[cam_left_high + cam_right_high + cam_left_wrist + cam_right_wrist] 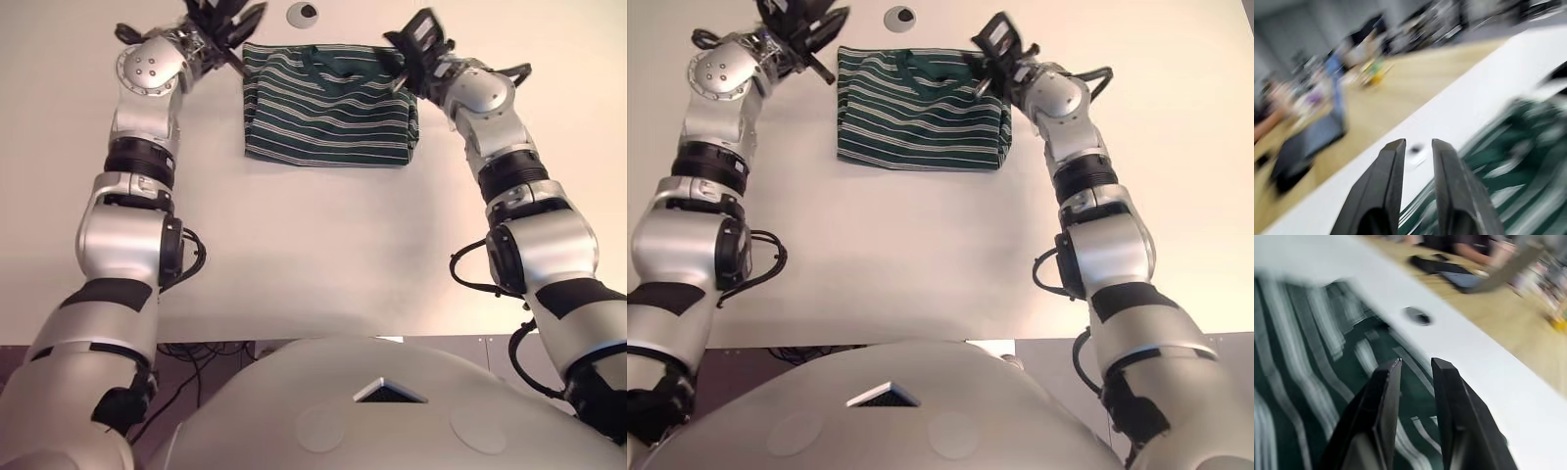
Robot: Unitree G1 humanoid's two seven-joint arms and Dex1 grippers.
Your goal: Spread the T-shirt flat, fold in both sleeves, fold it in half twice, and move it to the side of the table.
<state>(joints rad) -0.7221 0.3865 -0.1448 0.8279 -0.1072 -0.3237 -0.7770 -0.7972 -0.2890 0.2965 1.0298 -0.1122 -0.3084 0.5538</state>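
T-shirt [328,113]: dark green with thin white stripes, folded into a compact rectangle. Lies flat at the far middle of the counter [313,255]. Long axis runs left to right across the robot's front. Neckline [315,57] sits along the far edge, hem side toward the robot.

Left gripper [1418,143]: at the shirt's far-left corner, just off the cloth. Fingers nearly parallel with a narrow gap between them, nothing in the gap.

Right gripper [1417,362]: over the shirt's far-right corner, striped cloth directly beneath it. Fingers likewise a narrow gap apart. No fabric seen pinched between them, though contact at the tips cannot be judged.

Counter is plain white and matte. A round grey cable port [302,13] is set in it just beyond the shirt's far edge, between the two grippers. Past the counter's far edge, a light wooden table [1400,88] and blurred room clutter.
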